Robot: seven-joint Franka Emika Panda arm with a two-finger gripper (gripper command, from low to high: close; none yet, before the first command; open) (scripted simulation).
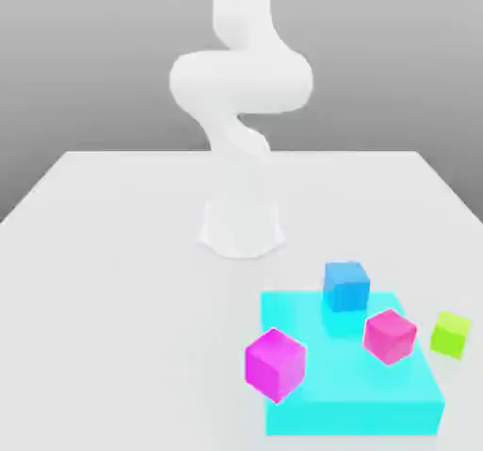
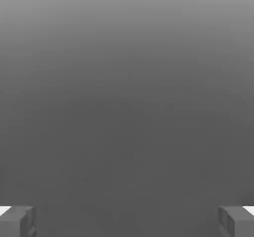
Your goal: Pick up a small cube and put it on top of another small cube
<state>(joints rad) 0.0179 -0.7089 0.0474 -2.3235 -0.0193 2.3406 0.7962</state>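
Note:
The small cube [image 1: 451, 334] is lime green and sits on the white table just off the right edge of a flat cyan slab [image 1: 349, 397], at the exterior view's lower right. In the hand view my gripper [image 2: 127, 222] is open. Its grey fingertips [image 2: 17, 221] stand far apart with nothing between them, facing a plain grey background. My white arm [image 1: 241, 86] rises from its base [image 1: 241, 227] at the middle of the table and bends upward, well away from the cubes.
On the cyan slab stand a blue cube [image 1: 346, 285] at its far edge and a pink cube [image 1: 390, 335] near the lime one. A second pink cube [image 1: 275, 364] sits at the slab's left edge. The white table [image 1: 113, 279] spreads to the exterior view's left.

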